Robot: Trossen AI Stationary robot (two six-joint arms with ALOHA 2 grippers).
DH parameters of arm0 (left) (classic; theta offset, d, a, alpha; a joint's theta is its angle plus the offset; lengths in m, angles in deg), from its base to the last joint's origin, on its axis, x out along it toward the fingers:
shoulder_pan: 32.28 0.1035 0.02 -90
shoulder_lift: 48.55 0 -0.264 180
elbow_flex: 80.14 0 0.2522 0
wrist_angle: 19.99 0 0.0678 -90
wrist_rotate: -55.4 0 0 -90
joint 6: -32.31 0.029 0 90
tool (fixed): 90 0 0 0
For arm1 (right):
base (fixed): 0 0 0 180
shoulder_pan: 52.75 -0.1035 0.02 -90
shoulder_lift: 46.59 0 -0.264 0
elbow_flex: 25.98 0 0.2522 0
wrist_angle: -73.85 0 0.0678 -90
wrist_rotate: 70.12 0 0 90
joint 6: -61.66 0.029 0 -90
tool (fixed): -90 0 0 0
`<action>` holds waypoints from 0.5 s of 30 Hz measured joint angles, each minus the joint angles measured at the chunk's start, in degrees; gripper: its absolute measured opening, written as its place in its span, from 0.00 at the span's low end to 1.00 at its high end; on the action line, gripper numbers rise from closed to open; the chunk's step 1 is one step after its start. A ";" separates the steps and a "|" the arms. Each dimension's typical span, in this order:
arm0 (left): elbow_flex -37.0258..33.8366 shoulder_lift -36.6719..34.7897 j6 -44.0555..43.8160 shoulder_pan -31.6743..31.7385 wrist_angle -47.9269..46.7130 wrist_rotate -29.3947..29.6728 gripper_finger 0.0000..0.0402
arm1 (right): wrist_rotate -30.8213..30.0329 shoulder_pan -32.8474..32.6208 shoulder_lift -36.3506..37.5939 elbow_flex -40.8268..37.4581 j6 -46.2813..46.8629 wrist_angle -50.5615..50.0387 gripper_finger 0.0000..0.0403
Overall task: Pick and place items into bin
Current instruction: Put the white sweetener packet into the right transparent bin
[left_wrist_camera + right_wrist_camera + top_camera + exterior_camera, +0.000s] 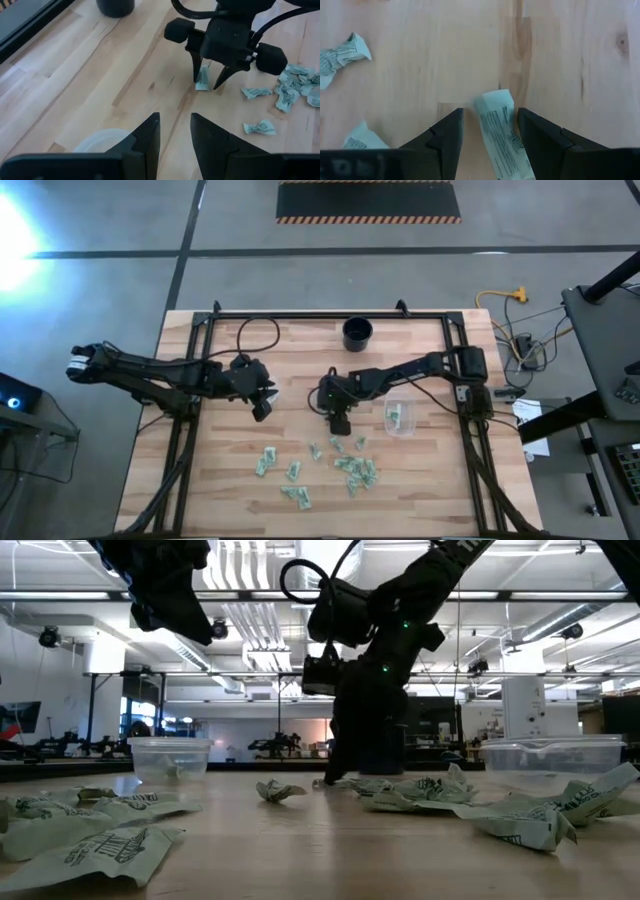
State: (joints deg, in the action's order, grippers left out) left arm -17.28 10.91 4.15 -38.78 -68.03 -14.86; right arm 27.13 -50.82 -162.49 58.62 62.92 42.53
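From above, roughly fifteen pale green packets [352,468] lie scattered on the wooden table [200,480], below a black cup [357,333]; one clear tub [400,420] holds two more. At table height, two clear tubs [170,760] stand before a bright workshop hall. The left gripper [175,135] hovers with fingers apart, holding nothing. The right gripper [490,135] is spread astride one packet [497,135], its long axis running along the fingers.

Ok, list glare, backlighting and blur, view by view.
High view: bright glare at the upper left corner. Low view: ceiling lights backlight the right gripper into silhouette; nearest packets soft. Right wrist view: packet between the fingers sharp, evenly lit.
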 joint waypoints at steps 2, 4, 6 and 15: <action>0.00 0.00 0.00 0.00 -0.02 0.00 0.23 | -0.88 -0.05 0.05 -0.04 0.04 -0.66 0.44; 0.00 0.00 0.00 0.00 0.06 0.04 0.23 | -1.33 -0.07 0.13 -0.13 0.06 -1.17 0.43; 0.00 0.00 0.00 0.00 0.13 0.02 0.23 | -1.55 -0.04 0.13 -0.15 0.06 -1.27 0.40; 0.00 0.00 -0.04 0.00 0.85 0.03 0.23 | -3.21 -0.19 0.13 -0.27 0.29 -1.70 0.27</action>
State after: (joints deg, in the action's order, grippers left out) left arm -17.28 10.91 4.10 -38.78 -67.18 -14.82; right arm 23.92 -51.00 -162.36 58.36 63.21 40.82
